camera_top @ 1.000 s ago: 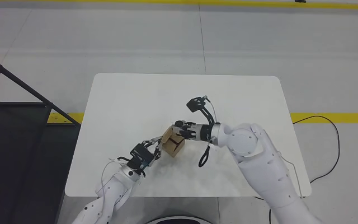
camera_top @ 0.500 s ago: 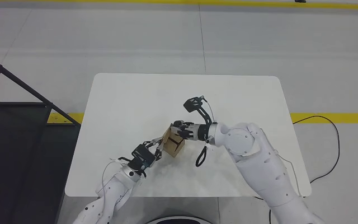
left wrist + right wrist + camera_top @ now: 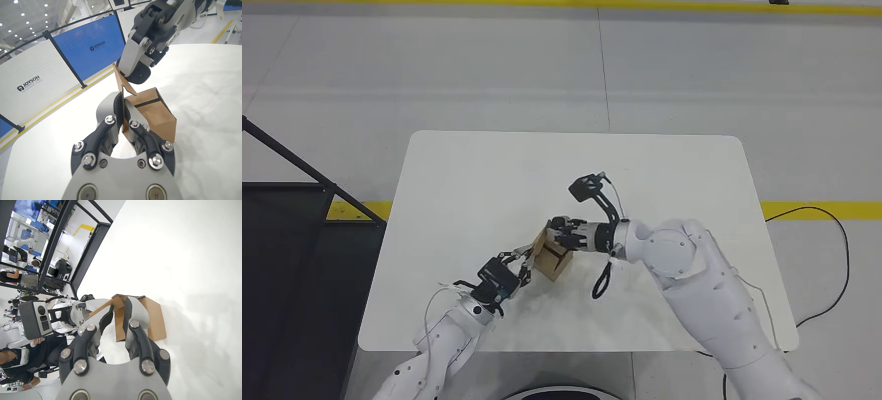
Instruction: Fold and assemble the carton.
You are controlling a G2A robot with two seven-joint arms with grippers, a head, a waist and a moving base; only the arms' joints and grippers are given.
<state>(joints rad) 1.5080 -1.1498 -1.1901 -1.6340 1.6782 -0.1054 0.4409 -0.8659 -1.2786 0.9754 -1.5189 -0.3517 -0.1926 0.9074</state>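
Tabletop (image 3: 662, 180): smooth white top, nothing to brace against. The carton (image 3: 553, 262) is a bit left of centre, nearer the robot-side edge than the far one, open side up, held up off the surface.

Left gripper (image 3: 123, 111): clamped on the upright cardboard wall at the carton's near side, one pad on each face.

Right gripper (image 3: 119, 309): jaws part-open, straddling the top of the same raised flap (image 3: 119, 81). One pad touches its upper corner. Can't tell if there's any real bite.

Risks as I see them:
- Both grippers are on one thin panel. If the right one pushes the flap over while the left is locked just below it, I'd expect a crease or tear off the score line.
- The box is light and empty. A sideways push from the right probably pivots it around the left clamp.
- The right's contact is only at a corner. The flap could slip off the pad and spring back up.
- The small bent tab (image 3: 130, 89) could catch on the rim instead of tucking inside.
- Fingers of the two grippers are very near each other, so there's a clash risk if either closes in.
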